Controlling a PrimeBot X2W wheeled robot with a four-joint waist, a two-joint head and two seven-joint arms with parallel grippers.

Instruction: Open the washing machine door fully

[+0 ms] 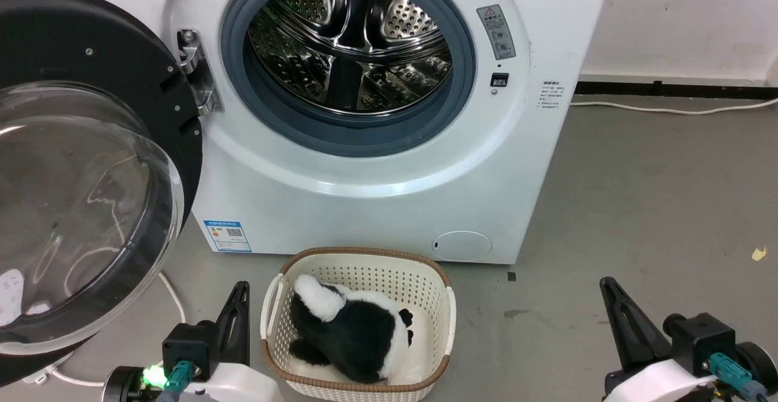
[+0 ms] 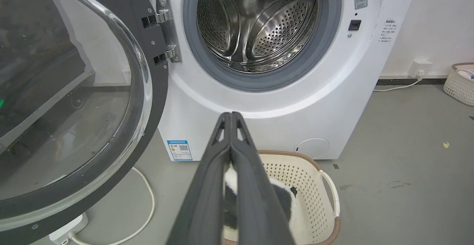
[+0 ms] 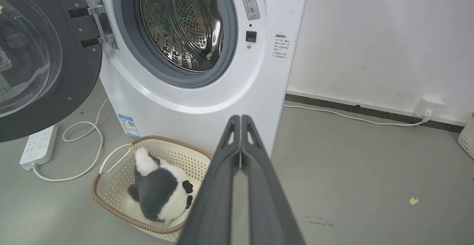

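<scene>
The washing machine door is a glossy black disc with a clear bulging glass bowl. It stands swung wide to the left on its steel hinge, leaving the steel drum and its grey rubber ring exposed. The same door fills the left of the left wrist view, and the door sits at the upper left of the right wrist view. My left gripper rests low at the lower left, shut and empty, apart from the door. My right gripper is low at the lower right, shut and empty.
A cream basket holding a black and white plush toy sits on the grey floor in front of the machine. A white power strip and cable lie under the door. Another basket stands by the right wall.
</scene>
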